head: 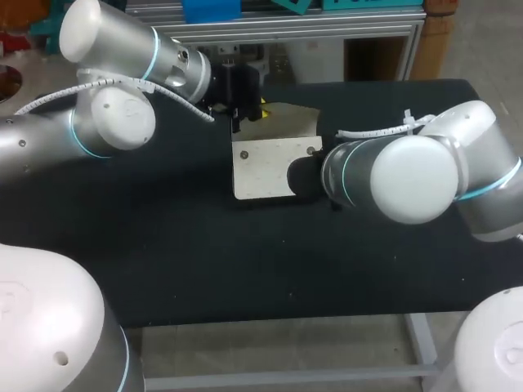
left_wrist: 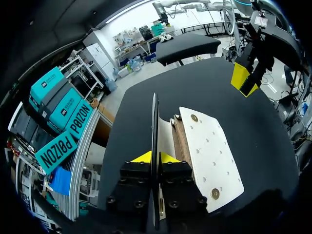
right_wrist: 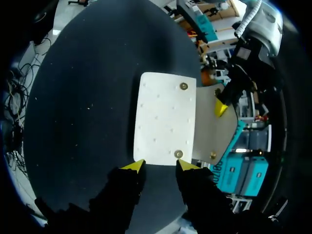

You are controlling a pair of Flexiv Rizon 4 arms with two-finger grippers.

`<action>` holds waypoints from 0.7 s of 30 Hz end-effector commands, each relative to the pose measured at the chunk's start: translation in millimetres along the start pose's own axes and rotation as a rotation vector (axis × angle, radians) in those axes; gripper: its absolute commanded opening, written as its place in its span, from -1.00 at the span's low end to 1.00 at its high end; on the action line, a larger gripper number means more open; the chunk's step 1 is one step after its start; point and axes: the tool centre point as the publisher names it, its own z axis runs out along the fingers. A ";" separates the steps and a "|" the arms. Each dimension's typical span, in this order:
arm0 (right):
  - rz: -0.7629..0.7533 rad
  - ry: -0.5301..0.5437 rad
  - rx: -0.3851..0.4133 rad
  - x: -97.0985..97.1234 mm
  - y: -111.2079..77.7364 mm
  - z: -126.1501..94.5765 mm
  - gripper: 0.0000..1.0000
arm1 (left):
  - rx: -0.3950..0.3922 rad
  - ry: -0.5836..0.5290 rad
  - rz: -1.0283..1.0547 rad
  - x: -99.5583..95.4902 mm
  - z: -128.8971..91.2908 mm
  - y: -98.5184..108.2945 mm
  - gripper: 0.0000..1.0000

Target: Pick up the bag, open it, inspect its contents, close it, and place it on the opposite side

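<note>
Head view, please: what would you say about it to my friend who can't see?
A cream bag lies flat in the middle of a black table with its flap lifted open. The left gripper pinches the flap at the far side, and the right gripper sits at the bag's right edge.

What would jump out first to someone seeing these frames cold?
A cream bag lies mid-way across the black table, with its flap lifted open. The left gripper is clamped on the flap's thin edge and holds it up. The right gripper sits open at the bag's opposite edge.
</note>
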 end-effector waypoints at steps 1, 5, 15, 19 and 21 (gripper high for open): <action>-0.003 -0.009 -0.030 0.8 -8.9 -4.2 -1.00 | -0.001 -0.001 0.000 0.0 -2.4 -0.9 -1.00; -0.015 -0.018 -0.043 -1.4 -8.0 -5.7 -1.00 | -0.001 -0.001 0.000 0.0 -2.4 -0.9 -1.00; -0.046 -0.056 -0.044 -25.7 0.2 -1.1 -1.00 | 0.040 -0.033 -0.019 7.6 -8.5 -23.5 -1.00; -0.055 -0.067 -0.029 -33.9 1.0 1.9 -1.00 | 0.046 -0.027 -0.008 11.9 -13.9 -34.4 -1.00; -0.061 -0.070 -0.018 -36.8 0.8 3.8 -1.00 | 0.050 -0.024 -0.009 12.4 -16.6 -36.9 -1.00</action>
